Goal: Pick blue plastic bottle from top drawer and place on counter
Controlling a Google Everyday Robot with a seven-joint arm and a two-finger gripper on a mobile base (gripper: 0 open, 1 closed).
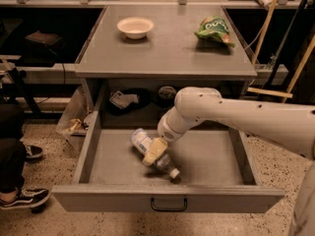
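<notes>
Remote session, single camera, looking down on the cabinet from the front.

- Arm (246,119): the white arm enters from the right edge and reaches left and down into the open drawer. It is the biggest thing I see after the cabinet.
- Tabletop (167,53): grey, matte and square. It carries two items well apart, a bowl and a snack bag.
- Drawer (211,156): the top drawer is pulled well out towards me, and most of its grey floor is bare. Its front panel has a small dark handle (169,205) at its centre.
- Snack bag (214,31): green and crumpled, at the back right of the tabletop.
- Bowl (135,27): pale, upright, at the back left of the tabletop.
- Bottle (141,140): it lies on its side on the drawer floor, left of centre. It runs diagonally, with the labelled body towards the back left and the white cap (174,173) towards the front right. It is not on the tabletop.
- Gripper (154,152): down inside the drawer, right over the middle of the bottle, with a cream-coloured part lying across the bottle body. I cannot tell whether it is clamped on the bottle or open around it.
- Left edge: a dark shoe (24,198) on the speckled floor.
</notes>
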